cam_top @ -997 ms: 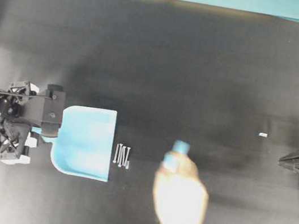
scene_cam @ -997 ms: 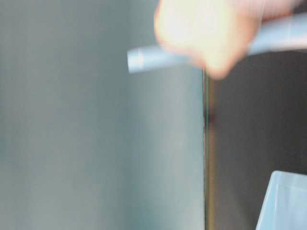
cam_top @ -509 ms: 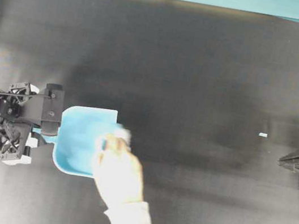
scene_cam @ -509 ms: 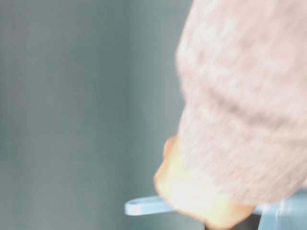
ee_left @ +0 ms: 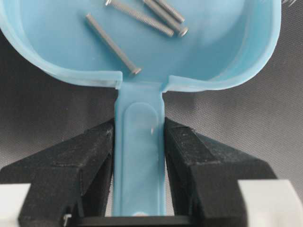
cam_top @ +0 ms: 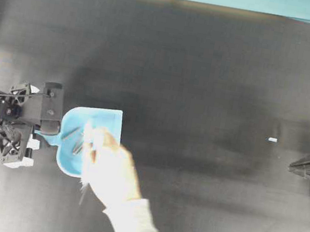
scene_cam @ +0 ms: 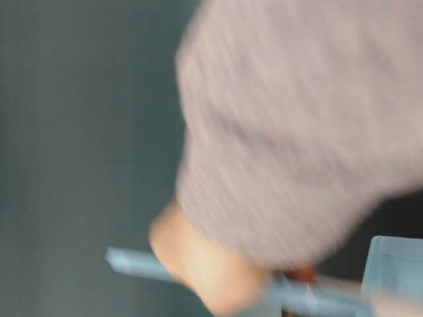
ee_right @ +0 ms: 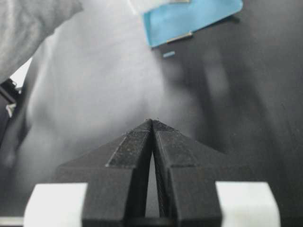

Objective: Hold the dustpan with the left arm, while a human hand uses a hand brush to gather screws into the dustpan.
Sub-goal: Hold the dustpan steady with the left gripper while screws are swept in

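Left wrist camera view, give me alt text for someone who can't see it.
The left gripper clamps the handle of a light-blue dustpan from both sides. Several silver screws lie inside the pan, above a dark mat.

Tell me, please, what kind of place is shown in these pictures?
Probably a robot test bench in a lab, not a home. A black mat covers the table, black robot arms stand at both sides, and the left pincer holds a blue dustpan with screws in it.
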Robot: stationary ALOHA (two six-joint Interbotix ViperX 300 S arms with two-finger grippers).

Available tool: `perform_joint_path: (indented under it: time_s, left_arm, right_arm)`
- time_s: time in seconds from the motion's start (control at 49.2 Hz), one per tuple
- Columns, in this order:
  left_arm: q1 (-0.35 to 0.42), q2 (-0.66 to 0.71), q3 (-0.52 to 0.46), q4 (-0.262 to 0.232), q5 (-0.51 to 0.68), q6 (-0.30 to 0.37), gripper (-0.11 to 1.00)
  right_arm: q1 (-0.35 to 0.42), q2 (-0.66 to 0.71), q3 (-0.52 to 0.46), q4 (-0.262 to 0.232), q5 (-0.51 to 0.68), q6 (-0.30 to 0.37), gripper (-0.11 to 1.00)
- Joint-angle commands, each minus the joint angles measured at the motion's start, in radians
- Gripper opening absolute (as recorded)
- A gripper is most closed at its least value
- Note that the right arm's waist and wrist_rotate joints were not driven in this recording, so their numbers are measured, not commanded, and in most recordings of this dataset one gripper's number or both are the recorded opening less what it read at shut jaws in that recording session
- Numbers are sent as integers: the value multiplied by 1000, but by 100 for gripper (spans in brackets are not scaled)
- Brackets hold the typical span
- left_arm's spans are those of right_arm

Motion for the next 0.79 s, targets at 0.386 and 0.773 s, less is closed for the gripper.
perform_joint_path:
  time_s: [0.386, 0.773]
  left_arm:
    - [20, 35, 35, 3, -149, -2, 31]
    - [20, 83, 46, 3, -250, -3, 31]
  right_arm:
    - [0, 5, -5, 0, -5, 0, 0]
    - [0, 5, -6, 0, -6, 0, 0]
